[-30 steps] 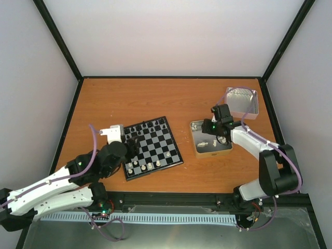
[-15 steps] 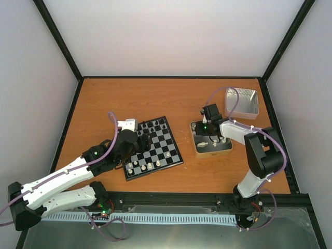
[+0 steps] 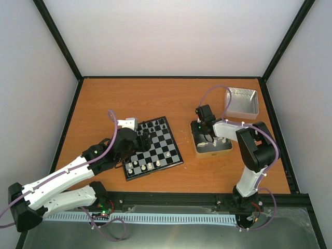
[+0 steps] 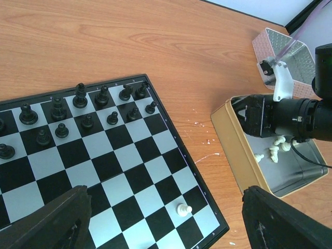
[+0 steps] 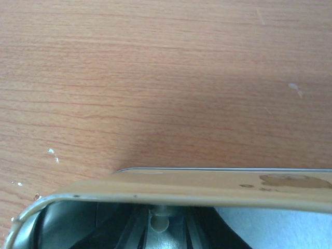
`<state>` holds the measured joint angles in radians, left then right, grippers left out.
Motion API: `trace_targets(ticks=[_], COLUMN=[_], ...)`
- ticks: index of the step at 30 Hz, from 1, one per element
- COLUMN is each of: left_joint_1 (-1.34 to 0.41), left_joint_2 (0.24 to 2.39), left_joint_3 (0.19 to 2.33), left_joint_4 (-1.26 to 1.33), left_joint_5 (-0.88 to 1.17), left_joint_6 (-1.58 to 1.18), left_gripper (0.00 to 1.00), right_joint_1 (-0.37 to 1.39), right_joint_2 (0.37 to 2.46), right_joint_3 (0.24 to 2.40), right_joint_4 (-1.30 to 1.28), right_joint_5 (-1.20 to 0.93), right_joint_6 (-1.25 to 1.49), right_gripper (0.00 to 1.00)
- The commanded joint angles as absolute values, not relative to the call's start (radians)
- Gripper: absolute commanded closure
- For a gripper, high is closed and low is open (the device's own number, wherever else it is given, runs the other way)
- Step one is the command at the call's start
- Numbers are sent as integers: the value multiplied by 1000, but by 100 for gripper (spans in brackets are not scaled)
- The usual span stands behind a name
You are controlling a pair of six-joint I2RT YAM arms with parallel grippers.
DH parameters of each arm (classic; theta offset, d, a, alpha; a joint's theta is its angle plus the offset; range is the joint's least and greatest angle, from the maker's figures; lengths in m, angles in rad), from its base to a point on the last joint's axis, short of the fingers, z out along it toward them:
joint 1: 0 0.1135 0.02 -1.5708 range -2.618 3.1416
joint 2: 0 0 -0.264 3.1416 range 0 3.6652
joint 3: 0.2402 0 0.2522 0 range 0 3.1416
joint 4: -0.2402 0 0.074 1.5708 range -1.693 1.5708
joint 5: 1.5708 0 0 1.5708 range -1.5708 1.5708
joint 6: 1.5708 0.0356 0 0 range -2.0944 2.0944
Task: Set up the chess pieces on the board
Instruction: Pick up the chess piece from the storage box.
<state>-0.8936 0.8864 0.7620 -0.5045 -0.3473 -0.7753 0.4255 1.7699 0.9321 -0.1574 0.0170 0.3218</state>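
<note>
Our left fingers point(image 4: 57, 223) hang spread wide above the board point(image 4: 129, 171) (white chess pieces point(image 3: 142, 166) line its near edge). In the tin point(image 4: 233, 150), our right fingers point(image 5: 129, 228) flank one piece point(image 5: 158, 222); whether pinched, we cannot tell.

Board point(image 3: 155, 140): black and silver squares, black rim, flat on the table point(image 3: 129, 98), slightly askew.
Cream pieces: tiny. Some stand upright along the board's near edge.
Others point(image 4: 275, 152): lying in a tin point(image 4: 231, 142).

Wooden table point(image 3: 155, 98) bearing board point(image 3: 162, 146), gold tin point(image 3: 212, 152), silver tin point(image 3: 242, 104)
</note>
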Motion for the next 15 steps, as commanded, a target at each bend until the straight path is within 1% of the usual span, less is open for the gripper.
trace_targets(ticks=[1,4,6,11,15], left_joint_1=[-885,-884,-883,-856,-755], left_joint_2=[884,875,865,852,848], left_joint_3=[801,804,805,809,793], left_joint_4=[-476,-483,-489,-505,-483], left_joint_5=[-333,-331,-335,-351,-243], left_joint_6=[-762,-762,-759,-726,-698], left_gripper=[19,19,19,18,18], right_joint_1=[432,432,432,431,430], right_joint_2=[1796,1787,1764,1630,1506], right_joint_3=[922,925,928,946,965], right_joint_4=[-78,-93,-122,-280,-405], right_joint_5=[22,24,15,-61,-143], right_joint_6=[322,341,345,383,397], right_gripper=[83,93,96,96,95])
